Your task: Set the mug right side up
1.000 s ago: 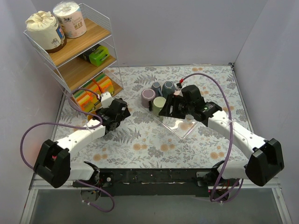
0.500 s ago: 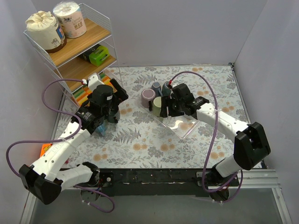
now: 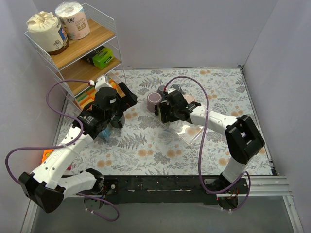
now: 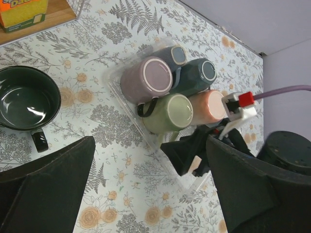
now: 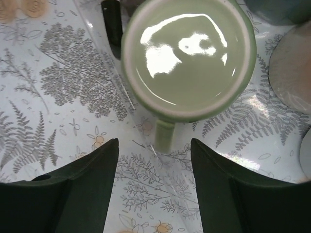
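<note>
My right claw [image 5: 154,141] is spread wide and grips nothing. The green mug [image 5: 187,58] sits straight ahead of it, just past the fingertips, bottom up with its glossy base facing my wrist camera. Its handle [image 5: 164,137] points back toward the claw and lies in the gap between the two fingers. I can see no contact on either side. The mug stands in a clear plastic tray [image 4: 114,83] on the flowered tabletop [image 3: 146,141], packed in with other mugs that also show their bases.

Ahead of the right claw and to its right is the peach mug [image 5: 291,73], just beside the green one. Further ahead on that side, only an edge of the teal mug [image 4: 197,77] shows from the wrist. Ahead and to the left, a black handle pokes in, which belongs to the mauve mug [image 4: 146,80].

My left claw [image 4: 149,141] hangs above the tabletop with its fingers far apart and nothing between them. From its camera the tray of mugs lies ahead of it and well below. Off to that claw's left, outside the tray, a dark mug [image 4: 26,104] stands upright on the tabletop with its mouth open to the camera.
</note>
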Motion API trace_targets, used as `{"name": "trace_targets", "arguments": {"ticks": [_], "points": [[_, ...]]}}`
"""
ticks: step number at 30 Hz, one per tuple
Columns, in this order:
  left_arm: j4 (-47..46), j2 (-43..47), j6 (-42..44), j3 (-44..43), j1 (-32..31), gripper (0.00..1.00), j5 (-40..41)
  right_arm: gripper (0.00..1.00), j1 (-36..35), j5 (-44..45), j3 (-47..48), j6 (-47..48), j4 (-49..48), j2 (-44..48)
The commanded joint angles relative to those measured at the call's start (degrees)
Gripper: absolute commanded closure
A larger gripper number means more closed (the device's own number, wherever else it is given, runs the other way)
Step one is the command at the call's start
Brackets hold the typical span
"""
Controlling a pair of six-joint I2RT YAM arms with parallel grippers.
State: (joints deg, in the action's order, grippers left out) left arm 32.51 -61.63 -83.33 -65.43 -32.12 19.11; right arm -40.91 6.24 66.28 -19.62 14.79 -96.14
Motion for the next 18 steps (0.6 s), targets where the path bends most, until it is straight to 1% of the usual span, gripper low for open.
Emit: {"name": "trace_targets", "arguments": {"ticks": [1, 3, 7, 11, 12, 13, 14, 17, 18], "points": [[-0.78, 1.68, 1.50, -1.54, -0.31, 0.02, -3.20, 0.32, -1.63, 7.55, 3.15, -1.21, -0.37, -2.03], [-0.78, 2.38, 1.59, -1.46, -0.31, 0.02, -3.56, 0.33, -1.81, 7.82, 3.33, -1.30, -1.59, -3.09], [-0.70, 3.79, 1.59, -0.76, -0.23, 0.02, -3.91, 0.34, -2.25, 9.40, 5.34, -1.83, -1.08, -5.46], [-0.26, 4.94, 1.42, -0.05, -0.22, 0.02, -3.65, 0.39, -2.60, 11.86, 7.10, -3.14, -0.11, -7.31], [0.09, 5.02, 1.33, -0.05, -0.22, 0.02, -3.30, 0.42, -2.60, 12.56, 7.46, -3.67, 1.11, -7.83], [0.79, 5.37, 1.24, -0.05, -0.22, 0.02, -2.16, 0.43, -2.60, 13.87, 8.33, -4.02, 1.73, -8.71], [1.06, 5.55, 1.24, 0.04, -0.22, 0.02, -1.72, 0.47, -2.60, 14.32, 8.42, -4.55, 2.17, -8.98], [1.50, 6.43, 1.15, 0.30, -0.31, 0.02, -0.66, 0.55, -2.69, 16.25, 8.77, -5.43, 2.26, -9.51], [1.59, 6.60, 1.41, 0.48, -0.23, 0.02, -0.57, 0.63, -2.69, 16.52, 8.86, -5.61, 2.44, -9.68]]}}
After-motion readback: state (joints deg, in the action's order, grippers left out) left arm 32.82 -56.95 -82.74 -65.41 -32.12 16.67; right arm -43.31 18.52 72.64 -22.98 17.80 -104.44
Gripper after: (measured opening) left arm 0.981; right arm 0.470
